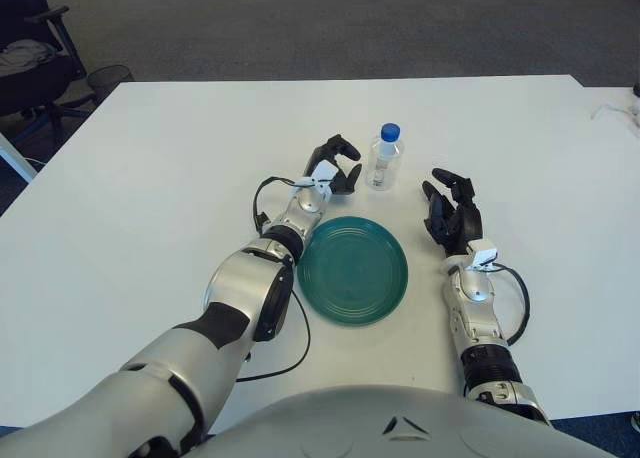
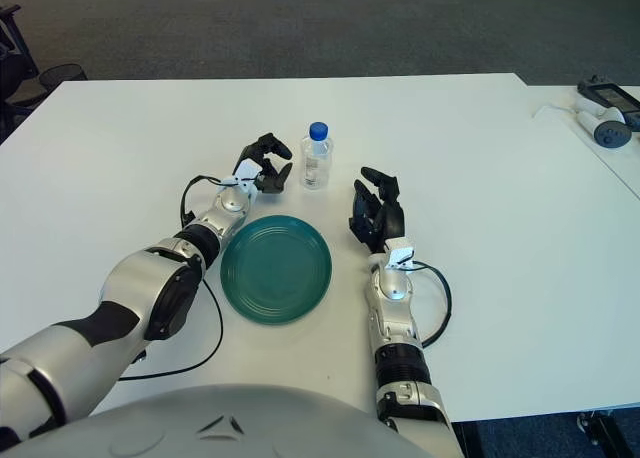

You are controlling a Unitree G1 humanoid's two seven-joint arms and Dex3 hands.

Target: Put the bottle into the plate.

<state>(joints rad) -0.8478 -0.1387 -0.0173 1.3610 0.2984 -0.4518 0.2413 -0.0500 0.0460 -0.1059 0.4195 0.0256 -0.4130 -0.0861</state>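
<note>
On your white table, ringed by grey carpet, the water bottle stands upright just behind the green plate, left hand nearly closed beside it, right hand spread, empty.

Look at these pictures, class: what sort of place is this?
Probably an office or lab: a white table on grey carpet, an office chair at the left, and handheld controllers on a neighbouring table.

Silver arms, black-fingered hands, black cables
</note>
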